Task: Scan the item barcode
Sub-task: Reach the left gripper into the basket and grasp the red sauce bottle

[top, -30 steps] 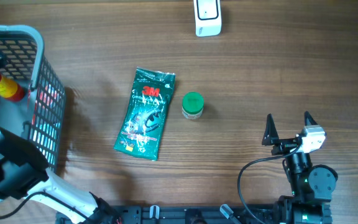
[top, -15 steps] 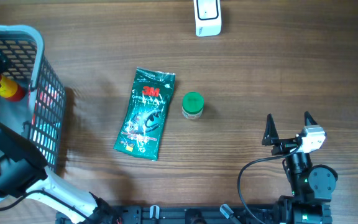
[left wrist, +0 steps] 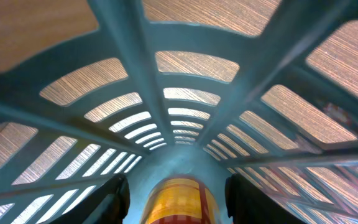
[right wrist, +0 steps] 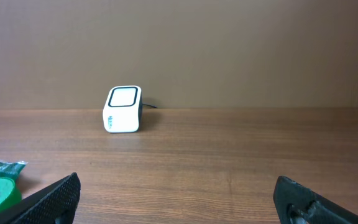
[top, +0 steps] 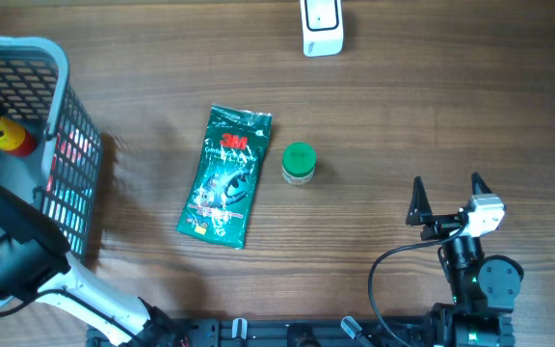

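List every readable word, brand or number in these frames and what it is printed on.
"3M": red logo on the green packet.
Packet's smaller print: too small to read.
Blue mark on the white scanner: blurred.
Yellow bottle in the basket: nothing legible.

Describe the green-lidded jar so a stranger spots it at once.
On the wooden table, find the green 3M packet near the middle. The jar stands just right of it. Its round green lid sets it apart from the flat packet and white scanner.
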You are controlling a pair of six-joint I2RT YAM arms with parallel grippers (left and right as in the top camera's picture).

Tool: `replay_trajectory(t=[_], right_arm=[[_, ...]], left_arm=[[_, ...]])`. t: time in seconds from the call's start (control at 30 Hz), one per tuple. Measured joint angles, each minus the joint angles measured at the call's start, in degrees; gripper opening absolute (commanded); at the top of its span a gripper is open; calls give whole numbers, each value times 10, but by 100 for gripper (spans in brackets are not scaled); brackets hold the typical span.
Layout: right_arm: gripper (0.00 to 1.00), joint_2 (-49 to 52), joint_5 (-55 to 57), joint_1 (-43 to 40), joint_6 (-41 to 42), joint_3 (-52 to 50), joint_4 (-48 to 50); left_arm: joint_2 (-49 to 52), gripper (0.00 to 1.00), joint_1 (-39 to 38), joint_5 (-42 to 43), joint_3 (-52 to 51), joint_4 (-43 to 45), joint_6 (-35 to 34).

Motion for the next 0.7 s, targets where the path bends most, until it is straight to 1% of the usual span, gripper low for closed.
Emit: replay_trajectory(t=[0.03, 0.07, 0.23, 0.37, 0.47, 0.6, 0.7], right_arm=[[100, 0, 0, 0, 0, 0, 0], [100, 0, 0, 0, 0, 0, 0], [100, 0, 0, 0, 0, 0, 0], [100, 0, 0, 0, 0, 0, 0], [100, 0, 0, 0, 0, 0, 0], [100, 0, 0, 0, 0, 0, 0], [100, 0, 0, 0, 0, 0, 0]], left_arm=[[0, 45, 0, 0, 0, -2, 0], [0, 44, 0, 0, 0, -4, 0], [-9, 45, 0, 0, 2, -32, -1], [-34, 45, 0, 0, -7, -44, -15], [-81, 45, 0, 0, -8, -45, -30], [-177, 44, 0, 0, -8, -49, -53], [-218, 44, 0, 25, -8, -48, -62]])
